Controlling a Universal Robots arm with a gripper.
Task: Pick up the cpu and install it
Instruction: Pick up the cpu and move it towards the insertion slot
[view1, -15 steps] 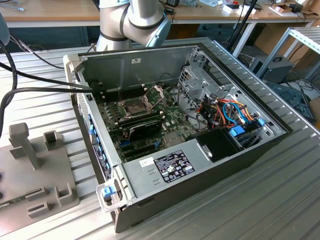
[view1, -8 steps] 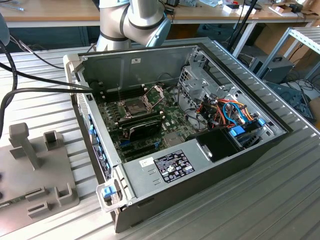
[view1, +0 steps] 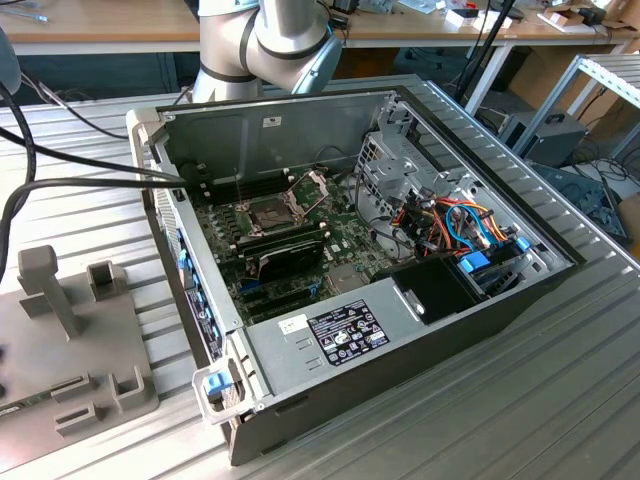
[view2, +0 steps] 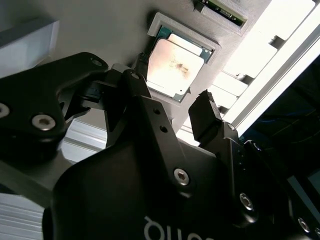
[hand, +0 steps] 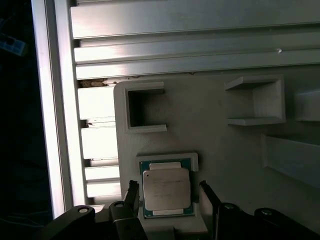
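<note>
The end effector (hand: 168, 186) hangs low over the cpu (hand: 166, 189) with its jaws spread. In both wrist views one dark finger (hand: 133, 196) stands on either side of the chip, and nothing is clamped between them. Whether the fingers touch the chip's edges cannot be told.

The cpu lies flat, silver-grey lid up and green board edge showing around it. It sits in a shallow square pocket (hand: 194, 161) near one edge of a pale grey fixture plate (hand: 210, 130). The second wrist view shows the same chip (view2: 176, 67) framed between the end effector's (view2: 172, 80) two fingertips. Two open-sided bracket shapes (hand: 145, 107) rise from the plate beyond the pocket.

The plate rests on a desk (hand: 175, 50) of ribbed aluminium profiles.

In the exterior view the fixture plate (view1: 110, 350) lies at about eight o'clock from an open computer case (view1: 270, 135), which sits on the same desk (view1: 480, 400). Inside the case, the socket (view1: 268, 212) sits with its metal frame raised. A long black expansion card (view1: 285, 258) stands just at its six o'clock. The robot arm (view1: 280, 35) rises at twelve o'clock behind the case.
</note>
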